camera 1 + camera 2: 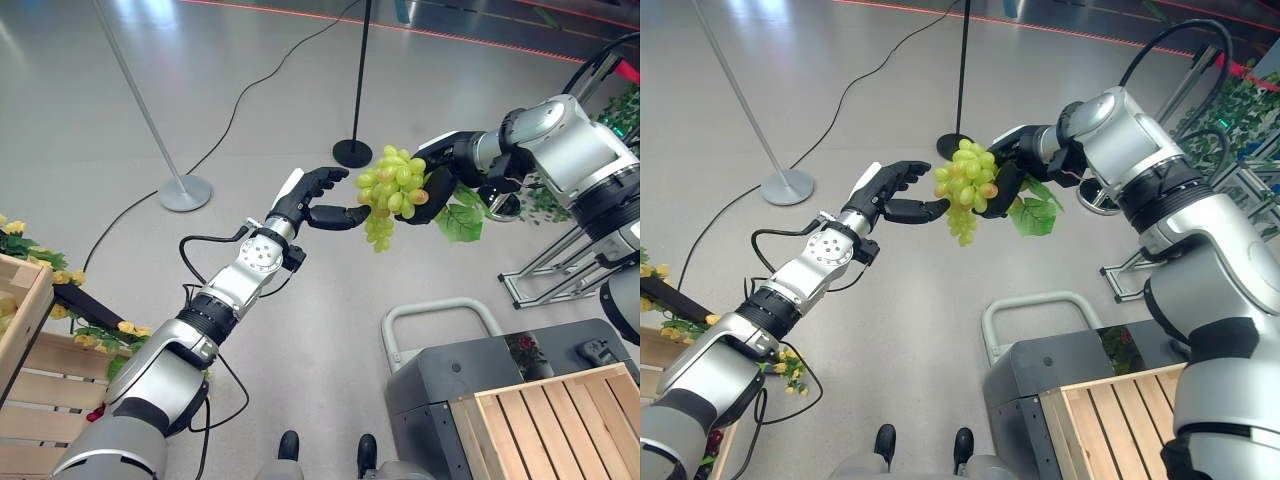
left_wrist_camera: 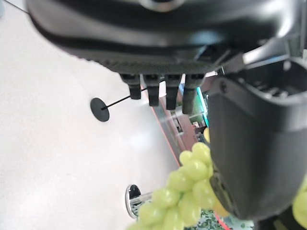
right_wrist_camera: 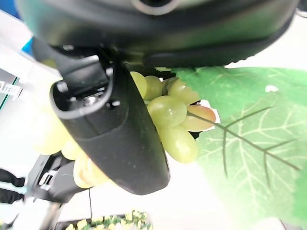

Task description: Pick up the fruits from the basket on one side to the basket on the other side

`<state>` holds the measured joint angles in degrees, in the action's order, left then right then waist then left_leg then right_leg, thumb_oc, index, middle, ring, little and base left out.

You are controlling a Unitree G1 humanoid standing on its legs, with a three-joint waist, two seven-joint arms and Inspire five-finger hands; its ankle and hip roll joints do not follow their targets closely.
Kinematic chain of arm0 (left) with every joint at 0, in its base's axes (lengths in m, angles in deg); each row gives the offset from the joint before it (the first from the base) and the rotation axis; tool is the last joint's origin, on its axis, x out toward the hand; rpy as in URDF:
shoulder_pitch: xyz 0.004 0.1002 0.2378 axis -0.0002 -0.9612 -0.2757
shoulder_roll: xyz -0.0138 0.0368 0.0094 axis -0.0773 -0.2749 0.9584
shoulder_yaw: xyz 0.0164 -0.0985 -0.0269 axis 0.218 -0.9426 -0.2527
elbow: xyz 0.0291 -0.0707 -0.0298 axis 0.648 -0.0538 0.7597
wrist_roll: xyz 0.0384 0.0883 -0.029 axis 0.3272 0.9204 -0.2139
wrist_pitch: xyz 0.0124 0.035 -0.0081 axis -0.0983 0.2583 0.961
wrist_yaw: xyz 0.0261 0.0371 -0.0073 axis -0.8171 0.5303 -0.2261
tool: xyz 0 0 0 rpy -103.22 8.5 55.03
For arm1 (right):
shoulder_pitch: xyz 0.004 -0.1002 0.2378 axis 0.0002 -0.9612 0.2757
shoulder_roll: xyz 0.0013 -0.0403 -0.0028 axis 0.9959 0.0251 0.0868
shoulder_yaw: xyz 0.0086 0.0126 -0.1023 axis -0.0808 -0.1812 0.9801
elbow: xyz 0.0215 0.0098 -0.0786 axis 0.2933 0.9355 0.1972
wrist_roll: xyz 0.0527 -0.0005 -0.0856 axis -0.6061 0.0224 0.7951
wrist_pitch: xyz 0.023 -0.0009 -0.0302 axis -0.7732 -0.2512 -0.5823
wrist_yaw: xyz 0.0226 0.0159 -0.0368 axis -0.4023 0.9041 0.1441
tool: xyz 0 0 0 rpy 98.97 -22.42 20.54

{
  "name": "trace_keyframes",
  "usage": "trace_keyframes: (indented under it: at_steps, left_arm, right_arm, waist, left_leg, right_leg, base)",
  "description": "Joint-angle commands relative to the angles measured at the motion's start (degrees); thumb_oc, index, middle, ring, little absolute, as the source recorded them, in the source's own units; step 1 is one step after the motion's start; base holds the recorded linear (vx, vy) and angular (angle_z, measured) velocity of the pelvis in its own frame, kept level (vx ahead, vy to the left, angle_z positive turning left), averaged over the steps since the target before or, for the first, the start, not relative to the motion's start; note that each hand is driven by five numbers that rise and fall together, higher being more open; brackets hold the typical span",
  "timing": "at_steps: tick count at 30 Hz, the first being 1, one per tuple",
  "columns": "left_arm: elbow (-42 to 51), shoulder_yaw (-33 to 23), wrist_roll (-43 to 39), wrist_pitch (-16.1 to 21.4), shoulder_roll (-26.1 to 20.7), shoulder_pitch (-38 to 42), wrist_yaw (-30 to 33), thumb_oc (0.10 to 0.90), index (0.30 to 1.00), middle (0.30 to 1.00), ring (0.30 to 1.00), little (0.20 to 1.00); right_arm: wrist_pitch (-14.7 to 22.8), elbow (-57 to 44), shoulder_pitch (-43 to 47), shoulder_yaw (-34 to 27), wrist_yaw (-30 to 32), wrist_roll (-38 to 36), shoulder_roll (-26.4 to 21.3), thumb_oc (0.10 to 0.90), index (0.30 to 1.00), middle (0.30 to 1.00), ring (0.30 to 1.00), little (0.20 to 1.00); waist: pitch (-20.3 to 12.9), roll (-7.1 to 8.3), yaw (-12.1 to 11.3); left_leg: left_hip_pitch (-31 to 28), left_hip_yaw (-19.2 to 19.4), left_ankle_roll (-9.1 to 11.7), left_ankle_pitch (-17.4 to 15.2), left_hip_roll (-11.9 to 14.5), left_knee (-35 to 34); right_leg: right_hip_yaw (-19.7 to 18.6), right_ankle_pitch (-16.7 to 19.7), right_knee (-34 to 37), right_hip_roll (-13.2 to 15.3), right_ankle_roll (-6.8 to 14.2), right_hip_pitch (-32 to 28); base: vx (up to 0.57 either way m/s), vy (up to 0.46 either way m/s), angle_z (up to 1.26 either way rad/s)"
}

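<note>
Wooden crate (image 1: 560,415) lies low; right hand (image 1: 437,187) clamps grapes (image 1: 390,190) midair; left hand (image 1: 318,200) spread beside them

This looks like an exhibition or demo hall: a wide, polished grey floor (image 1: 120,110), a slim pole on a round metal base (image 1: 184,192), another on a black base (image 1: 352,153), a red line marking the floor's far edge (image 1: 420,32), and wooden crates (image 1: 560,420) trimmed with artificial yellow flowers (image 1: 120,330).
</note>
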<state>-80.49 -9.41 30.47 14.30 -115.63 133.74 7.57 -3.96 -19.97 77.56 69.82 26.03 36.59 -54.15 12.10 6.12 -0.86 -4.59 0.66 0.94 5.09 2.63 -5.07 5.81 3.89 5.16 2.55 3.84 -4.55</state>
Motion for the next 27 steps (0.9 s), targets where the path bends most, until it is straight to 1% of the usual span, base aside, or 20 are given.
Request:
trace_keyframes:
  at_steps: [1, 2, 3, 4, 11, 13, 14, 18, 24, 27]
  left_arm:
    - [1.19, -1.76, -0.45, 3.42, 1.5, 1.31, -1.6, 0.8, 0.9, 0.9, 0.9, 0.9]
    - [1.24, -1.65, -0.71, 3.43, 1.61, 1.21, -2.69, 0.8, 0.9, 0.9, 0.9, 0.9]
    - [1.34, -1.02, -0.66, 2.51, 2.16, 1.0, -6.32, 0.8, 0.9, 0.9, 0.9, 0.9]
    - [1.29, -0.69, -0.55, 2.13, 2.26, 0.95, -7.25, 0.8, 0.9, 0.9, 0.9, 0.9]
    - [-0.88, 0.9, -1.41, 1.31, 2.9, 1.11, -11.3, 0.8, 0.9, 0.9, 0.9, 0.9]
    - [-1.0, 1.05, -1.14, 1.19, 3.0, 1.22, -11.48, 0.8, 0.9, 0.9, 0.9, 0.9]
    - [-1.43, 1.26, -1.04, 1.67, 2.82, 1.45, -12.01, 0.8, 0.9, 0.9, 0.9, 0.9]
    - [-1.57, 1.37, -1.14, 1.84, 2.71, 1.85, -11.31, 0.8, 0.9, 0.9, 0.9, 0.9]
    - [-1.56, 0.64, -1.14, 2.81, 2.68, 1.99, -7.75, 0.8, 0.9, 0.9, 0.9, 0.9]
    - [-1.57, 0.28, -1.76, 4.26, 2.71, 1.93, -6.4, 0.8, 0.9, 0.9, 0.9, 0.9]
  right_arm:
    - [5.39, -0.53, 0.16, 0.69, -0.11, -1.17, -0.04, 0.4, 0.3, 0.3, 0.3, 0.3]
    - [5.64, -1.01, 0.07, 0.68, -0.1, -1.3, 0.08, 0.4, 0.3, 0.3, 0.3, 0.3]
    - [6.17, -2.17, 0.09, 0.53, 0.24, -1.36, 0.54, 0.4, 0.3, 0.3, 0.3, 0.3]
    - [6.58, -2.42, 0.06, 0.5, 0.18, -1.44, 0.68, 0.4, 0.3, 0.3, 0.3, 0.3]
    - [7.95, -5.25, 0.75, 1.31, -1.37, -1.34, 2.65, 0.4, 0.3, 0.3, 0.3, 0.3]
    - [8.18, -5.63, 0.72, 1.43, -1.5, -1.28, 2.94, 0.4, 0.3, 0.3, 0.3, 0.3]
    - [8.23, -6.55, 0.94, 1.74, -2.3, -1.15, 3.35, 0.4, 0.3, 0.3, 0.3, 0.3]
    - [8.34, -7.43, 1.26, 2.25, -3.55, -0.48, 3.76, 0.4, 0.3, 0.3, 0.3, 0.3]
    - [7.75, -7.85, 0.89, 2.99, -6.31, 2.25, 4.4, 0.4, 0.3, 0.3, 0.3, 0.3]
    - [6.9, -8.19, 0.77, 2.87, -7.54, 2.51, 4.55, 0.4, 0.3, 0.3, 0.3, 0.3]
  waist:
    - [-11.05, 1.92, 0.15]
    - [-11.09, 1.89, 0.19]
    - [-11.16, 1.75, 0.31]
    - [-11.17, 1.7, 0.35]
    - [-11.55, 1.13, 0.53]
    - [-11.58, 1.09, 0.5]
    - [-11.66, 0.98, 0.39]
    - [-11.72, 0.92, 0.32]
    - [-11.94, 1.09, -0.07]
    - [-11.97, 1.35, -0.26]
  left_leg:
    - [-1.27, 2.23, 2.72, -2.25, 0.81, 0.07]
    - [-1.25, 2.26, 2.71, -2.25, 0.81, 0.07]
    - [-1.17, 2.35, 2.67, -2.23, 0.79, 0.07]
    - [-1.16, 2.37, 2.64, -2.23, 0.78, 0.07]
    - [-1.12, 2.41, 2.6, -2.18, 0.64, 0.07]
    - [-1.11, 2.41, 2.61, -2.15, 0.63, 0.07]
    - [-1.1, 2.37, 2.62, -2.09, 0.61, 0.07]
    - [-1.1, 2.31, 2.63, -2.05, 0.61, 0.07]
    - [-1.13, 2.06, 2.68, -1.98, 0.64, 0.07]
    - [-1.07, 1.91, 2.7, -2.02, 0.64, 0.07]
  right_leg:
    - [4.21, -0.52, -0.16, 3.06, 1.61, -2.87]
    - [4.2, -0.51, -0.16, 3.07, 1.63, -2.83]
    - [4.1, -0.47, -0.16, 3.07, 1.67, -2.69]
    - [4.04, -0.47, -0.16, 3.06, 1.68, -2.65]
    - [3.78, -0.48, -0.16, 3.15, 1.79, -2.52]
    - [3.81, -0.49, -0.16, 3.18, 1.8, -2.55]
    - [3.87, -0.45, -0.16, 3.21, 1.8, -2.56]
    - [3.94, -0.46, -0.16, 3.25, 1.79, -2.62]
    - [4.26, -0.57, -0.16, 3.24, 1.7, -2.84]
    - [4.49, -0.6, -0.16, 3.24, 1.68, -2.86]
  base:
    - [0.0, 0.0, 0.0]
    - [0.0, 0.0, 0.0]
    - [0.0, 0.0, 0.0]
    - [0.0, 0.0, 0.0]
    - [0.0, 0.0, 0.0]
    - [0.0, 0.0, 0.0]
    - [0.0, 0.0, 0.0]
    - [0.0, 0.0, 0.0]
    - [0.0, -0.001, 0.01]
    - [-0.01, -0.011, 0.04]
